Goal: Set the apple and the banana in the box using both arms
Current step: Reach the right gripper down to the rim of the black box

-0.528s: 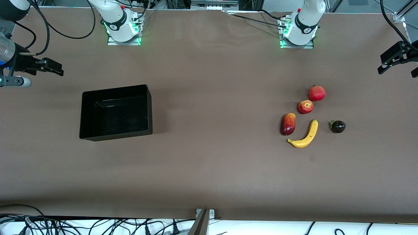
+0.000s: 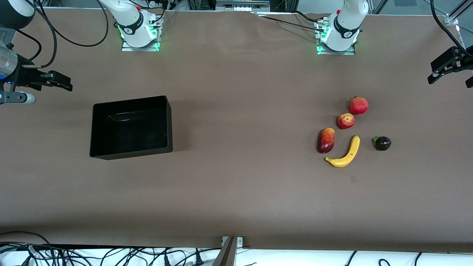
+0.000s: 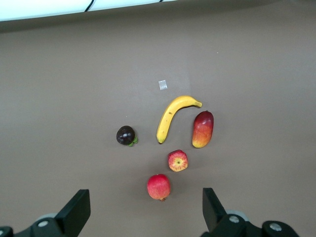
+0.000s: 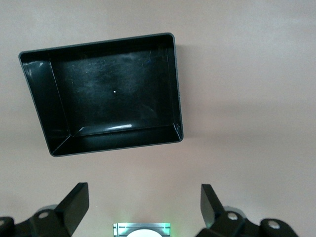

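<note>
Apple (image 2: 345,120), small, round, red with yellow streaks, and curved yellow banana (image 2: 346,153) lie untouched toward the left arm's end of the table. Right gripper (image 2: 55,80), jaws spread and empty, has shifted only slightly near the black open-topped plastic box (image 2: 168,122). Left gripper (image 2: 445,66), jaws spread, waits. No pick is yet begun; the box holds nothing.

The whole brown cloth-covered table (image 2: 236,184) is seen from a high front camera facing both arm bases. The cluster holding the curved yellow banana (image 3: 173,116) is looked down on from well above by the left wrist camera, and the black open plastic box (image 4: 106,94) by the right wrist camera; both areas are shared with the front view.
</note>
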Robot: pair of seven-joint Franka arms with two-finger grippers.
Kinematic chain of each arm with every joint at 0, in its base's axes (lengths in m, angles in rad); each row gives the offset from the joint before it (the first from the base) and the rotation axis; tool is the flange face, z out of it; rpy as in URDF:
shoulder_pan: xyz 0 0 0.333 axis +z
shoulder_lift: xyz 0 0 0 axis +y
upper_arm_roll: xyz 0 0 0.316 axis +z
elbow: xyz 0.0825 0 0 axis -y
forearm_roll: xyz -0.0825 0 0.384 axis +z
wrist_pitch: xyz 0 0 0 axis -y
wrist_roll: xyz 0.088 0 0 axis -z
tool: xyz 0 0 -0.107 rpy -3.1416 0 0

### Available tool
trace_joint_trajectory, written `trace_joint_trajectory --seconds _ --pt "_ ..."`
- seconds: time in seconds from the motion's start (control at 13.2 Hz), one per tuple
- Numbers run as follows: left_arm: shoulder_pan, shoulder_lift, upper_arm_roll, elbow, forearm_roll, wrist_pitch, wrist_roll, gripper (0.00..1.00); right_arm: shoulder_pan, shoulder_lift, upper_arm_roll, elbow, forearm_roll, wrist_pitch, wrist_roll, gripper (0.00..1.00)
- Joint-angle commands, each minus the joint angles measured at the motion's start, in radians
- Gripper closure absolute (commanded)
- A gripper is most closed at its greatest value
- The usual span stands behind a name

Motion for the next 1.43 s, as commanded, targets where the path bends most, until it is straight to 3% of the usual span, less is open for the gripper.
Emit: trace_joint_trajectory --seconds 0.0,0.15,0.45,0.68,0.75,0.91,0.98,1.36 --pt "0.011 0.01 -0.004 0.025 -0.022 -0.005 -0.004 0.0 -0.012 0.085 0.001 0.035 0.014 -0.054 0.004 0.0" --pt "0.011 0.01 -0.004 0.025 -0.022 -0.005 -0.002 0.0 -0.015 0.185 -0.007 0.058 0.006 0.01 -0.009 0.0" --pt "0.013 0.01 -0.004 0.025 -0.02 -0.009 0.005 0.0 -0.023 0.339 -0.01 -0.043 -0.003 0.381 -0.04 0.0" --pt "0.011 0.01 -0.01 0.018 -0.02 -0.009 -0.001 0.0 -0.037 0.451 -0.015 -0.068 -0.005 0.477 -0.061 0.0" --pt "0.013 0.01 -0.006 0.018 -0.022 -0.011 0.011 0.0 -0.04 0.472 -0.016 -0.084 -0.005 0.52 -0.062 0.06" --pt "0.013 0.011 -0.004 0.018 -0.022 -0.014 0.013 0.0 -0.04 0.479 -0.016 -0.124 -0.005 0.552 -0.062 0.82" --pt "0.013 0.011 -0.004 0.016 -0.022 -0.02 0.002 0.0 -0.04 0.48 -0.016 -0.125 -0.003 0.546 -0.062 1.0" --pt "0.011 0.011 -0.007 0.018 -0.022 -0.04 -0.015 0.0 -0.035 0.473 -0.008 -0.111 -0.002 0.539 -0.066 1.0"
